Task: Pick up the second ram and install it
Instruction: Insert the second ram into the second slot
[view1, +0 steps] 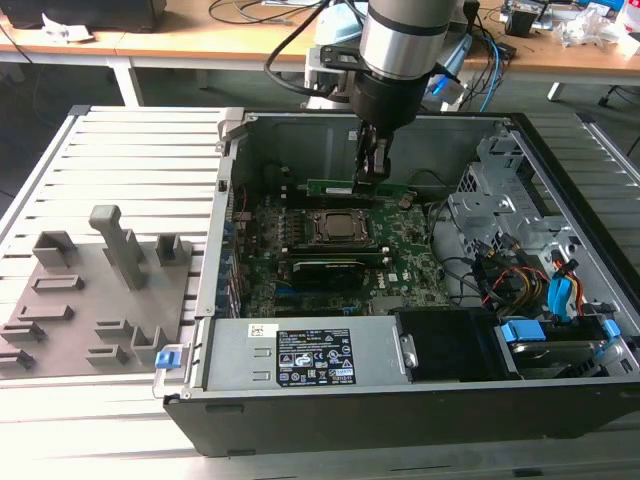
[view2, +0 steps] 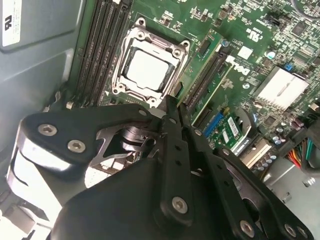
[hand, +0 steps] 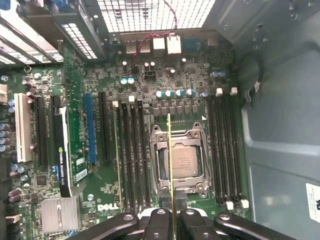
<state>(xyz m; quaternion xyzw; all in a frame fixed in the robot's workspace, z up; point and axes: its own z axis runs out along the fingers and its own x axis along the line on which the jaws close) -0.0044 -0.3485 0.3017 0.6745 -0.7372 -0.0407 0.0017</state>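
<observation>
RAM stick two (hand: 170, 160) is clamped edge-on between the jaws of the gripper (hand: 171, 216); in the first wrist view it reads as a thin gold-green line running straight out from the fingertips and crossing over the CPU socket (hand: 181, 164). In the exterior view the stick (view1: 362, 189) hangs level under the gripper (view1: 372, 172), inside the open PC case (view1: 560, 180), toward the case's far wall and above the motherboard (view1: 405, 245).

Step in hand, as I judge it: pick is finished, this is carry/align. The stick is airborne, not in a slot.

Nearest to the gripper in the first wrist view: socket directly beneath the stick. Flanking it, one bank of memory slots (hand: 131, 155) on the expansion-card side and another bank of slots (hand: 225, 150) on the bare case-wall side. The outermost slot on the expansion-card side already holds a RAM stick; the others look empty from here, though I can't confirm every latch position. Beyond them, the black oblong card (hand: 62, 150) stands in an expansion slot, and the heatsink (hand: 60, 215) sits near it.

What seating calls for, my read: stick is parallel to the slots already, so mainly a sideways shift off the socket onto one slot line, notch matched, then a straight push down until both end latches close. Risk is landing on the socket frame or between slots.

Outside the case, the grey parts fixture (view1: 95, 300) rests on the bench (view1: 130, 160) off the case's side.
</observation>
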